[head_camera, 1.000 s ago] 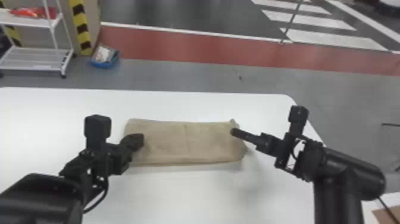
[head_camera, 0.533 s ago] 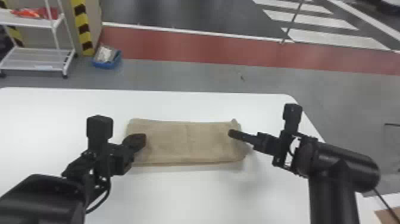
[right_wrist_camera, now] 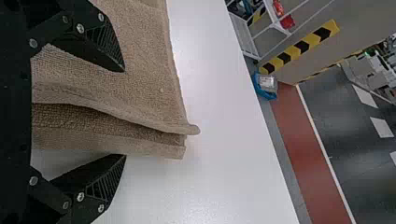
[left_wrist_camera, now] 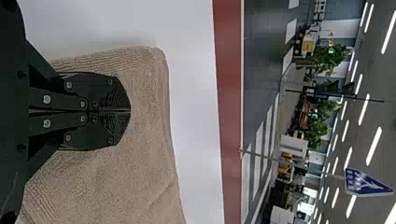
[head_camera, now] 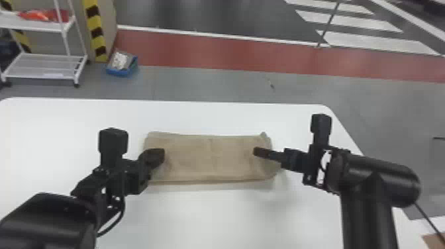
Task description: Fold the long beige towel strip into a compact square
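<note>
In the head view, the towel [head_camera: 212, 159] lies on the white surface [head_camera: 205, 215], folded into a flat oblong whose long sides run from left to right. A crease crosses it near the middle, and a small corner sticks up at its far right. The left gripper [head_camera: 159, 155] is at the towel's left end, and the right gripper [head_camera: 260, 152] is at its right end. Beyond the surface, at the far left, stand a white rack [head_camera: 43, 24] and a post with yellow and black stripes [head_camera: 95, 31], with a blue bin [head_camera: 122, 72] on the floor near them. A red strip [head_camera: 198, 49] runs across the floor farther off.

In the left wrist view, the jaws of the left gripper [left_wrist_camera: 130, 112] are pressed together over the towel, near one of its rounded corners.

In the right wrist view, the jaws of the right gripper [right_wrist_camera: 125, 114] are spread. One is over the towel's upper layer, the other over the surface just beyond the towel's end; the stacked edges show between them, slightly parted.
</note>
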Robot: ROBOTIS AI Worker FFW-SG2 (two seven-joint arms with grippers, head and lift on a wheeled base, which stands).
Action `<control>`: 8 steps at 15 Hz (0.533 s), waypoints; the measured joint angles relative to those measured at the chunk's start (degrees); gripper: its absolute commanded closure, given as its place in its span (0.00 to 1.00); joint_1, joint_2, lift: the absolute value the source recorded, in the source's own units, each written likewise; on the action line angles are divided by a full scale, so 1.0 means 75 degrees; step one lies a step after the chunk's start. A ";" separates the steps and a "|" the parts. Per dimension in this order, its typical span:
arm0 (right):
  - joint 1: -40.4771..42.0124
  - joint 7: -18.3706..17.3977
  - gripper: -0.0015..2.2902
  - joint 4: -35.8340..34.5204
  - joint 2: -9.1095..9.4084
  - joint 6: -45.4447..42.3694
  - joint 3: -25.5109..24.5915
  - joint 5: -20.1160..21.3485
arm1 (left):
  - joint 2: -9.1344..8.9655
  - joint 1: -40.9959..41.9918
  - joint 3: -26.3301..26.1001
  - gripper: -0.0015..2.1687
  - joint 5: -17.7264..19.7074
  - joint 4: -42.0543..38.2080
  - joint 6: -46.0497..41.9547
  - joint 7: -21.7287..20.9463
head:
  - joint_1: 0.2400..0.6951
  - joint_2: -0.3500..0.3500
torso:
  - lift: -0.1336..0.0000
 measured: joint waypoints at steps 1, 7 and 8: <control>-0.0015 0.0002 0.19 0.0005 0.0007 0.0017 0.0026 0.0051 | 0.0009 0.0000 0.0000 0.88 0.0005 -0.0005 0.0001 -0.0005 | 1.00 0.20 | 0.07; -0.0108 0.0271 0.49 0.0106 0.0018 0.0202 0.0006 0.0074 | 0.0025 -0.0002 0.0010 0.88 0.0008 -0.0013 0.0061 -0.0016 | 1.00 0.21 | 0.07; -0.0114 0.0352 0.50 0.0105 0.0020 0.0277 -0.0023 -0.0009 | 0.0025 -0.0008 0.0011 0.88 0.0007 -0.0013 0.0081 -0.0017 | 1.00 0.22 | 0.07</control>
